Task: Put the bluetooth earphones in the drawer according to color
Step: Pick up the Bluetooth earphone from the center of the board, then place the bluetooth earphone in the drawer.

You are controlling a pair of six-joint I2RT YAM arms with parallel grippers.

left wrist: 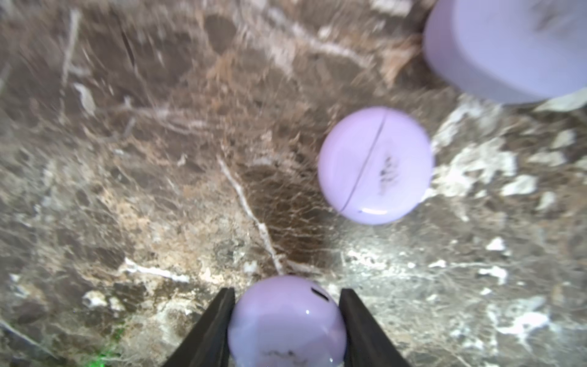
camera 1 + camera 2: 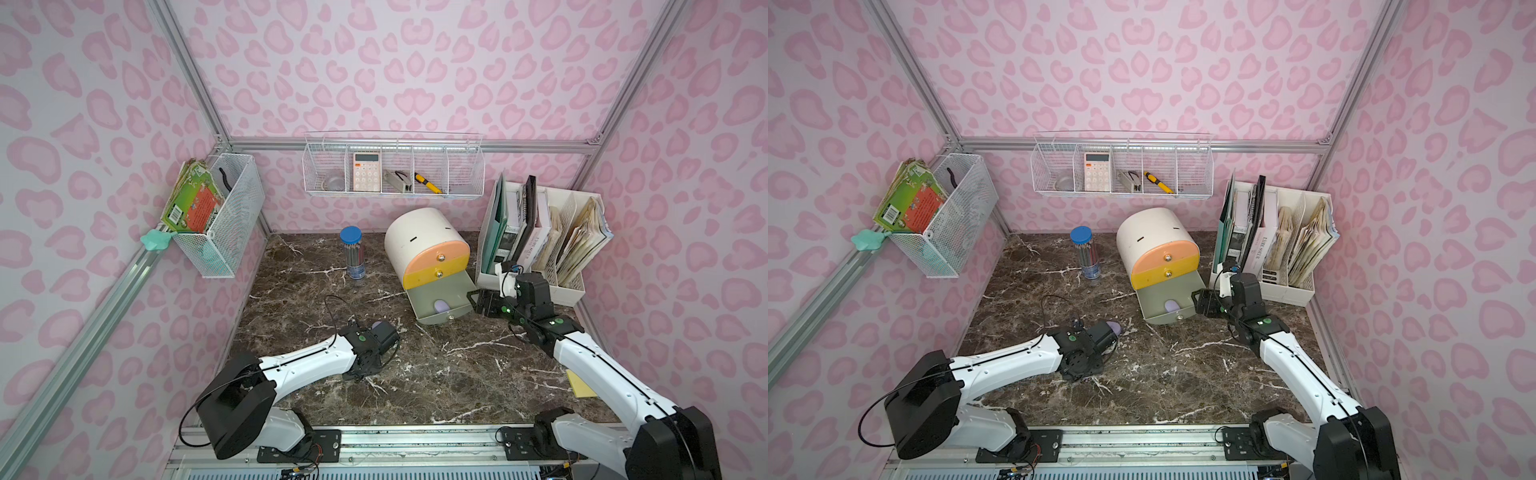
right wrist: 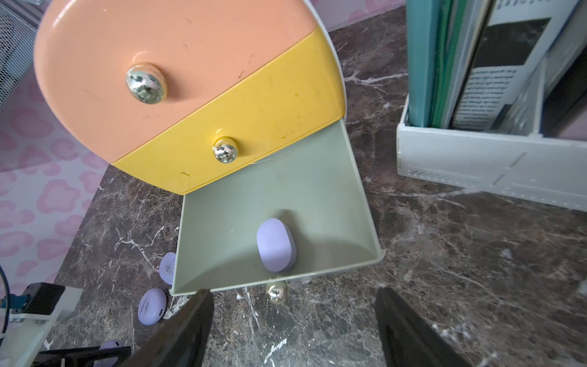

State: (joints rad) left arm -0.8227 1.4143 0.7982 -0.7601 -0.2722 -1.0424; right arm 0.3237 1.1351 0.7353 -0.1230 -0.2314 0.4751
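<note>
Back of the tabletop [image 2: 291, 316]: cabinet [image 2: 419, 245] in the middle, pencil tube [image 2: 352, 253] to its left, file rack [image 2: 569, 286] to its right. Bottom drawer [image 3: 286, 178] out forward, earphone case [image 3: 275, 244] lying inside near the front wall. Second case [image 3: 167, 268] on the table just beside the drawer's left wall, third case [image 3: 151, 306] just in front of that.
</note>
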